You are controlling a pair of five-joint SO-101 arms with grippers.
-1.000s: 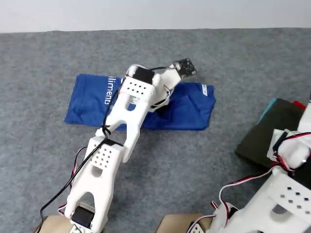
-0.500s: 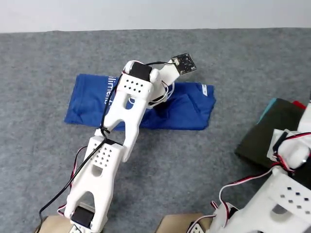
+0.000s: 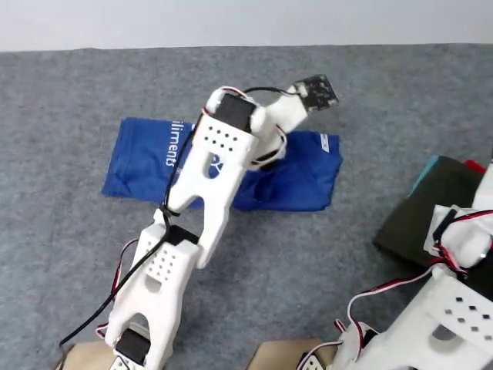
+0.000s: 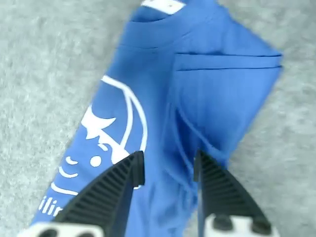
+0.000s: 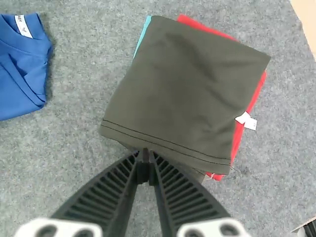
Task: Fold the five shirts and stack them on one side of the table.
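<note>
Blue shirt (image 3: 142,166): folded into a strip, flat on the table (image 3: 308,254) toward 11 o'clock.
Left gripper (image 4: 168,170): narrowly parted, empty, over the blue shirt.
Right gripper (image 5: 146,165): closed, empty, at the pile's edge.
Pile: olive shirt (image 5: 187,94) on top of a red shirt (image 5: 254,103), at 3 o'clock.

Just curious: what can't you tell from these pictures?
- High view: the left arm covers the blue shirt across its middle, with some print.
- Right wrist view: the dark shirt on top hides how many lie beneath; a red edge and a teal edge peek out.
- High view: the stack is cut by the picture's edge and the right arm.
</note>
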